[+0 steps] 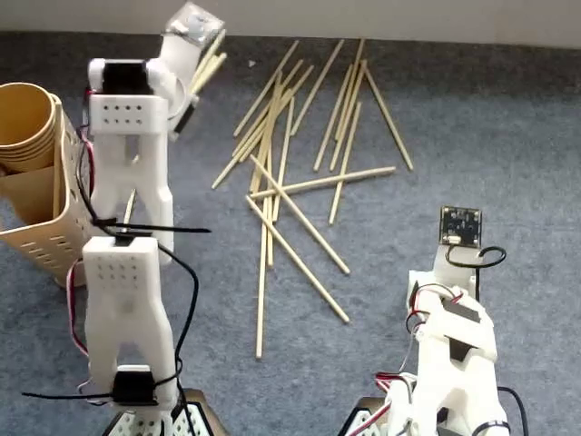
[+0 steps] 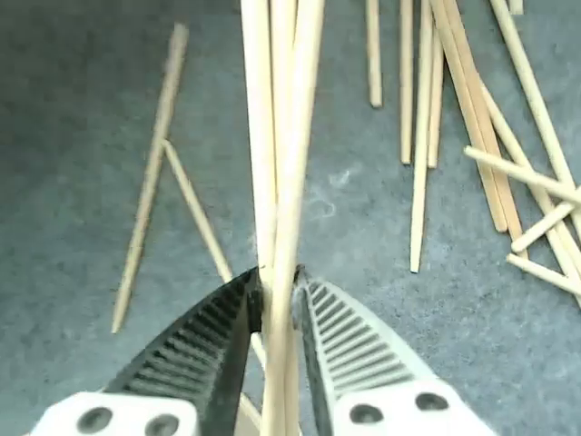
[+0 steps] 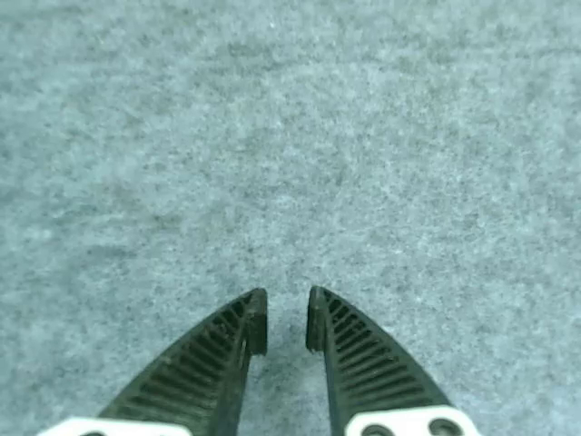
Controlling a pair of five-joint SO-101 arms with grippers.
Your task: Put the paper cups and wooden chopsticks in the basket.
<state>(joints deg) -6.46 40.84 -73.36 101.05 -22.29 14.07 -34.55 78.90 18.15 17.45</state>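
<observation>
Ribbed black jaws of the left gripper are clamped tight on a small bundle of wooden chopsticks (three, it seems). The sticks are pinched near one end and run up and forward from the fingertips, across the gripper's own line.

From above, that gripper sits at the far end of the left arm's reach, at the edge of the loose chopsticks scattered criss-cross over the grey counter. The basket stands beside the left arm, on its outer side and back toward the arm bases, with the paper cups already stacked inside it at the far end.

So the next move looks like a swing back and outward. The bundle's long axis would have to tip down into the open top, beside the cups rather than onto them. The left arm is much the nearer to the basket.

The right gripper hangs over bare counter with its jaws a narrow gap apart, holding nothing, well away from the pile.

The high view gives the basket's bearing and the spread of the loose sticks. The left wrist view gives the grip itself: sticks fanning slightly beyond the jaws, which could let one slip.
</observation>
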